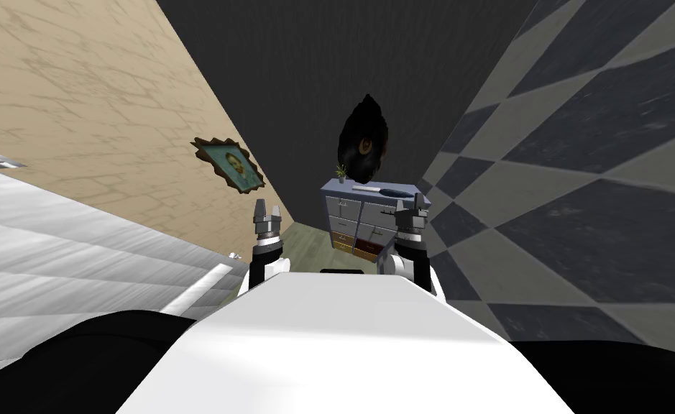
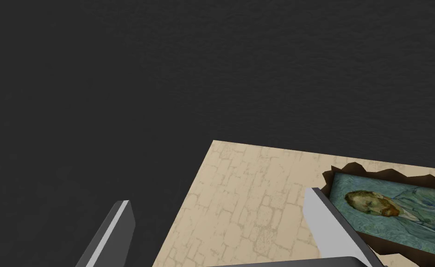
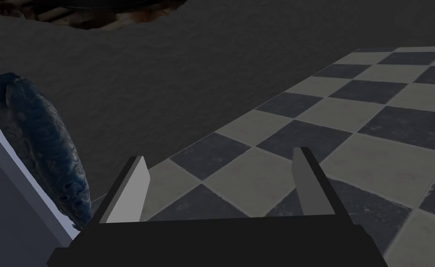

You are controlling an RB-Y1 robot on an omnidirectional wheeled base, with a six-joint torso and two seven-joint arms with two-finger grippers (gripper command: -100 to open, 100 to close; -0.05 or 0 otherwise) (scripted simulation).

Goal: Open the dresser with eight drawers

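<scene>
Both jaws spread, empty; dresser point(image 1: 357, 212) ahead, floor point(image 1: 307, 236) between, checkered wall point(image 1: 580, 144) at its right edge.

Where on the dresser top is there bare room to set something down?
Crowded along the back: small plant, flat pale item, dark blue object. Bare: the dresser top's front strip, mainly in front of the plant.
</scene>
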